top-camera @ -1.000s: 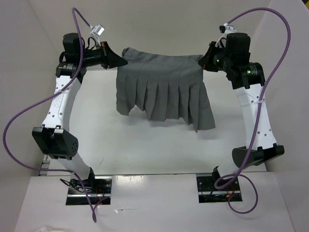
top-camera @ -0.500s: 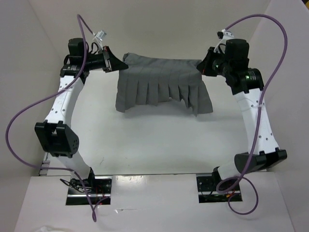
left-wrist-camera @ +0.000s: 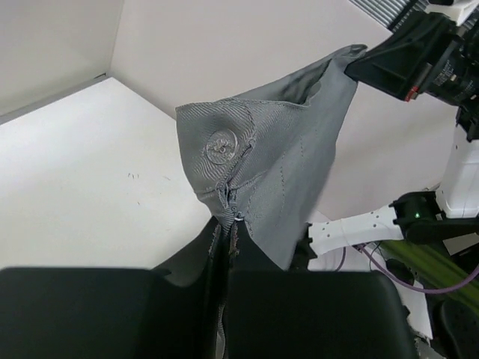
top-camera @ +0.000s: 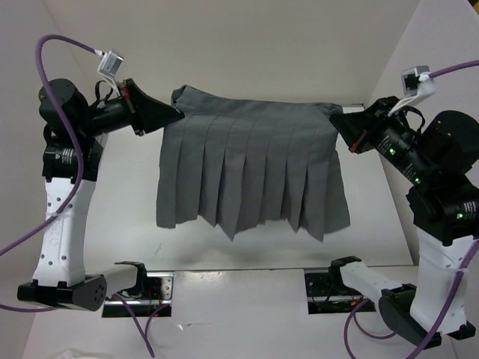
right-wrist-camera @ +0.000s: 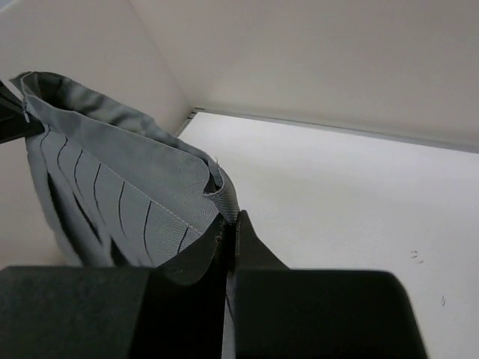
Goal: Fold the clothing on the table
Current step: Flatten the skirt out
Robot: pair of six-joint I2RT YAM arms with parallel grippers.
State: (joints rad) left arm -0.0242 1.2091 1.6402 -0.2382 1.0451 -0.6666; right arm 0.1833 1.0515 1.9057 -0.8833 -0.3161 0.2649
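And here it hangs: the grey pleated skirt (top-camera: 251, 176) is up off the tabletop (top-camera: 123, 224), stretched wide between the two arms like washing on a line. The left jaws are clamped on the left end of the waistband (top-camera: 254, 103). The left wrist view shows it plainly, with cloth nipped at the very tips just below the button (left-wrist-camera: 221, 146). Over on the other side, the right jaws are closed on the opposite end of the band, and the right wrist view has the doubled edge of fabric pinched right at the tips.

Why hold it like this? A grip at both top corners lets the skirt's own weight do the work. The band runs taut and nearly level, and the pleats drop in straight lines. The hem (top-camera: 247, 224) dangles free, a little ragged, with its outer corners roughly level with the middle. A soft shadow on the tabletop beneath suggests the hem is clear of the surface, though I can't be sure.

By my reading, this is the shake-out before the fold, and no crease has been made yet. The left arm (top-camera: 63, 202) and right arm (top-camera: 441, 224) stand well apart. Lowering would call for both to descend together, or the pleats could bunch as they land.
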